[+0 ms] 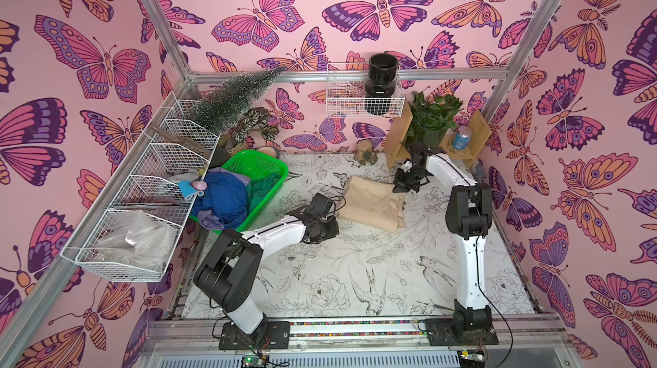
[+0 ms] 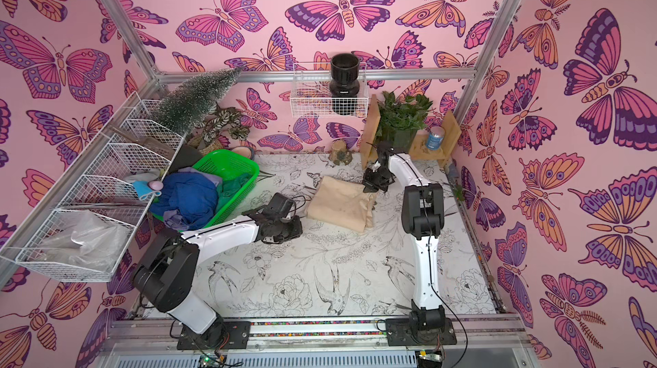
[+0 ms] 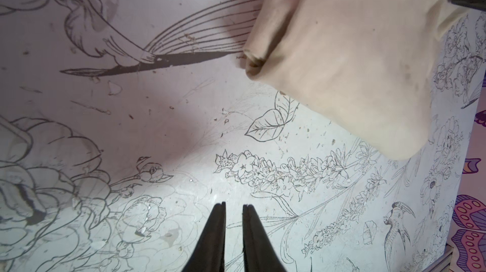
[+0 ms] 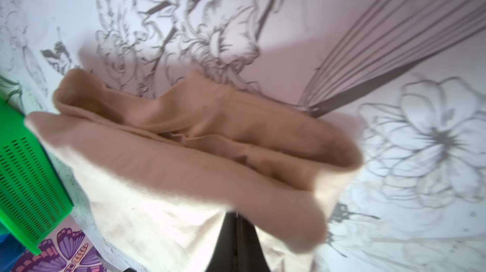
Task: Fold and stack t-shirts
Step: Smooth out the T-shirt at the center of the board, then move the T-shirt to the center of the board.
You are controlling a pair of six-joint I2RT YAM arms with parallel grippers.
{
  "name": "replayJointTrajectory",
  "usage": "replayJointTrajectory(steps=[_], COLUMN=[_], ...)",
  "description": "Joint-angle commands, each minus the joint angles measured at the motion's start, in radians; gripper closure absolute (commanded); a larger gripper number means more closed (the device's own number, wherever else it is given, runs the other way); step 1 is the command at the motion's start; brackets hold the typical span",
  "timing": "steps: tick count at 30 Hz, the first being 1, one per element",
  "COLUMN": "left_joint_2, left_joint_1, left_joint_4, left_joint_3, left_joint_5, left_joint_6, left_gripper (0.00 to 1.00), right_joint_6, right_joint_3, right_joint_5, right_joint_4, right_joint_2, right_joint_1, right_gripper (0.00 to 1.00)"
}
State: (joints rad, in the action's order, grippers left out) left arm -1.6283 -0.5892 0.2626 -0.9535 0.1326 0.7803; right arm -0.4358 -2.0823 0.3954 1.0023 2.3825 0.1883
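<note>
A beige t-shirt [image 1: 373,202] lies folded in the middle of the table, seen in both top views [image 2: 341,202]. My right gripper [image 1: 400,188] is at its far right corner, shut on a bunched fold of the cloth [image 4: 200,136]; the fingertips [image 4: 238,218] are half hidden under that fold. My left gripper [image 1: 334,229] hovers just off the shirt's near left corner [image 3: 252,60], its jaws a narrow gap apart and empty [image 3: 234,206]. A royal blue t-shirt [image 1: 224,195], a lavender one [image 1: 213,222] and a dark green one [image 1: 265,185] are heaped in the basket.
The green plastic basket [image 1: 263,163] stands at the table's left back. White wire baskets [image 1: 149,199] line the left wall, with a small light-blue item [image 1: 188,188] on their edge. A wooden shelf [image 1: 394,138] with a plant and a can, and a stump [image 1: 366,151], stand at the back.
</note>
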Motion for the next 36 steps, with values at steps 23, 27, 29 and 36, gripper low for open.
replayJointTrajectory(steps=[23,27,29,36], left_joint_2=[0.065,0.061,0.057,0.077], left_joint_1=[-0.015,-0.017,-0.017,-0.021], left_joint_4=[-0.019,-0.022,-0.021,-0.021], left_joint_3=[0.079,0.084,0.082,0.091], left_joint_5=[-0.019,-0.015,-0.011,-0.015], left_joint_6=[0.017,0.016,0.016,0.008], left_gripper=[0.81,0.81,0.81,0.81], right_joint_6=[0.036,0.008,-0.006,-0.031], right_joint_3=[0.218,0.202,0.171,0.087], right_joint_5=[0.029,0.075,0.094,0.089], right_joint_4=[-0.004,-0.043,-0.056,-0.005], right_joint_2=[-0.265,-0.194,-0.154,-0.046], right_joint_1=[0.196,0.277,0.304,0.345], right_gripper=[1.00,1.00,1.00,1.00])
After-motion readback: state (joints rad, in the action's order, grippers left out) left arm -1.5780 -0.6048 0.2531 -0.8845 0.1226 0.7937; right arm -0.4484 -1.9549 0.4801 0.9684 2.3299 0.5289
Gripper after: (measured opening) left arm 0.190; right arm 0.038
